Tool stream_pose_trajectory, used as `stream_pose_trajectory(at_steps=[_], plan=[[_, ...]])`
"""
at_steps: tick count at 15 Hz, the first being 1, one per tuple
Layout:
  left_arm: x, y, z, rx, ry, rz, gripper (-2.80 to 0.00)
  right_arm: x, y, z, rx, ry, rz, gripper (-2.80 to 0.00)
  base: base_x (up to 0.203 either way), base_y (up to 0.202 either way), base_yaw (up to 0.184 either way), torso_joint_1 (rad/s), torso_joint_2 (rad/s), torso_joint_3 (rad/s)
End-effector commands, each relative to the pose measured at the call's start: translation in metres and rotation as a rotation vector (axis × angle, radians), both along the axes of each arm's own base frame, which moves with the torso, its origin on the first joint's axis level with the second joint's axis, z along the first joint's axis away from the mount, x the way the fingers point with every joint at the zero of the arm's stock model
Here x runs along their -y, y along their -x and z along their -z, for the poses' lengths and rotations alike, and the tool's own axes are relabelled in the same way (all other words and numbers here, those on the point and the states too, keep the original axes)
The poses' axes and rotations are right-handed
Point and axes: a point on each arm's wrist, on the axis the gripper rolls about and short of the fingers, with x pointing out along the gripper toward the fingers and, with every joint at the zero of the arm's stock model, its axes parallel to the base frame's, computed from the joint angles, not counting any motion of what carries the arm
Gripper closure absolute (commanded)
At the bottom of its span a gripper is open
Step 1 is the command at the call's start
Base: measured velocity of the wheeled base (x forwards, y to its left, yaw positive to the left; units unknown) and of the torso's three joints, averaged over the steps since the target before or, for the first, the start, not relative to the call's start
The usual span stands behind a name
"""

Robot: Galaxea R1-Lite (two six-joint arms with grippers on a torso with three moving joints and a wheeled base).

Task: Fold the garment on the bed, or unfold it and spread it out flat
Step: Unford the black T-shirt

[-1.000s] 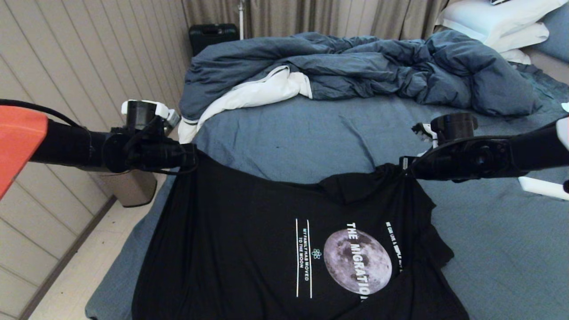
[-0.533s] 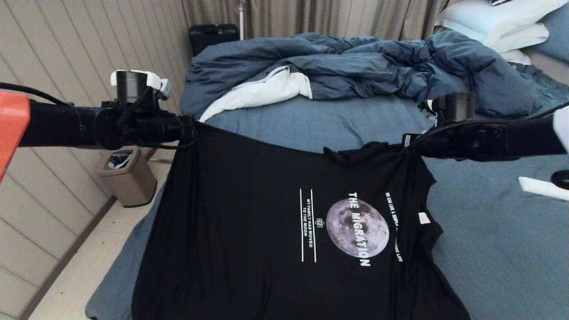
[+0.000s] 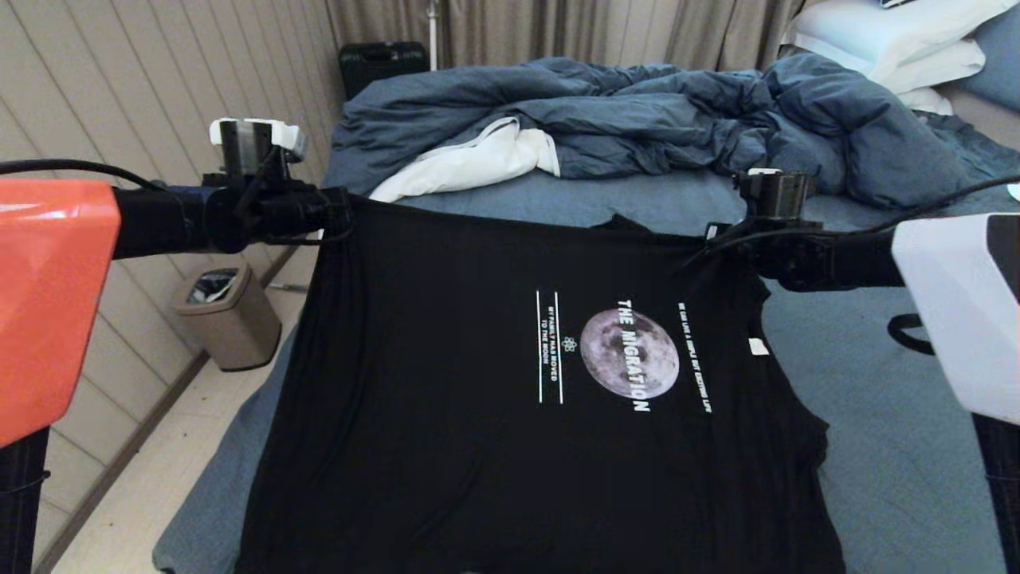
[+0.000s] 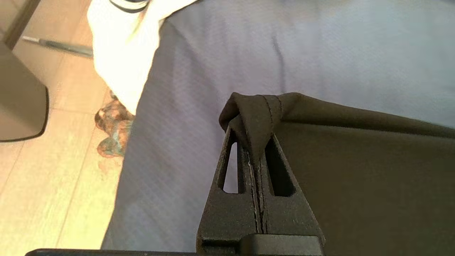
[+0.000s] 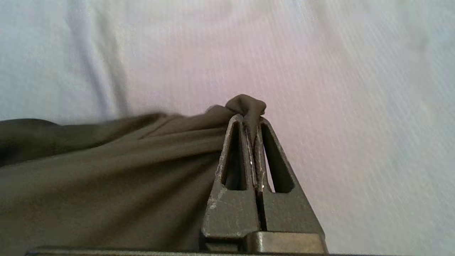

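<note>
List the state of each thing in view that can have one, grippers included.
Black moon-print T-shirt: held up by two edge points, stretched taut, print showing.
Left gripper: shut on the shirt.
Right gripper: shut on the shirt.
Dark-blue duvet: bunched, white lining exposed.

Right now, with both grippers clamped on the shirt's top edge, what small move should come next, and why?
Probably lower both together toward the bed: the left gripper and right gripper hold the garment taut above the sheet, print up, so laying it down should spread it flat.

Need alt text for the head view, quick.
Both grippers, left and right, are shut on a black T-shirt, holding its top edge stretched above a blue bed. A rumpled duvet lies behind.
</note>
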Motion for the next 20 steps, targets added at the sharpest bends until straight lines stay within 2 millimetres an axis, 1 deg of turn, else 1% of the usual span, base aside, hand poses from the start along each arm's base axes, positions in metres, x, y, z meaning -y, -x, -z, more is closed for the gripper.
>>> stream_pose_trajectory(at_steps=[1, 3, 5, 7, 10, 12, 16, 20], plan=[[-0.003, -0.008, 0.011, -0.011, -0.001, -0.010, 0.00, -0.006, -0.013, 0.015, 0.001, 0.003, -0.008, 0.00, 0.000, 0.000, 0.000, 0.000, 0.00, 0.000], [-0.009, -0.010, 0.007, 0.023, 0.003, -0.021, 0.00, -0.017, -0.015, 0.012, 0.046, 0.005, -0.025, 0.00, 0.000, 0.000, 0.000, 0.000, 0.00, 0.000], [-0.014, -0.011, 0.006, 0.030, 0.004, -0.030, 0.00, -0.020, -0.017, 0.010, 0.095, 0.021, -0.011, 0.00, 0.000, 0.000, 0.000, 0.000, 0.00, 0.000], [-0.015, -0.013, 0.010, 0.033, 0.003, -0.029, 0.00, -0.020, -0.021, 0.019, 0.077, 0.052, -0.011, 0.00, 0.000, 0.000, 0.000, 0.000, 0.00, 0.000], [-0.021, -0.024, 0.027, 0.021, 0.000, -0.037, 0.00, -0.018, -0.026, 0.031, 0.058, 0.059, -0.019, 0.00, 0.000, 0.000, 0.000, 0.000, 0.00, 0.000], [-0.023, -0.026, 0.030, 0.026, -0.006, -0.035, 0.00, -0.017, -0.027, 0.036, 0.048, 0.068, -0.023, 0.00, 0.000, 0.000, 0.000, 0.000, 0.00, 0.000], [-0.023, -0.030, 0.040, 0.013, -0.033, -0.012, 0.00, -0.016, -0.034, 0.055, 0.035, 0.080, -0.029, 0.00, 0.000, 0.000, 0.000, 0.000, 0.00, 0.000], [-0.024, -0.030, 0.046, -0.020, -0.054, -0.008, 0.00, -0.015, -0.035, 0.057, 0.039, 0.080, -0.042, 0.00, 0.000, 0.000, 0.000, 0.000, 0.00, 0.000]])
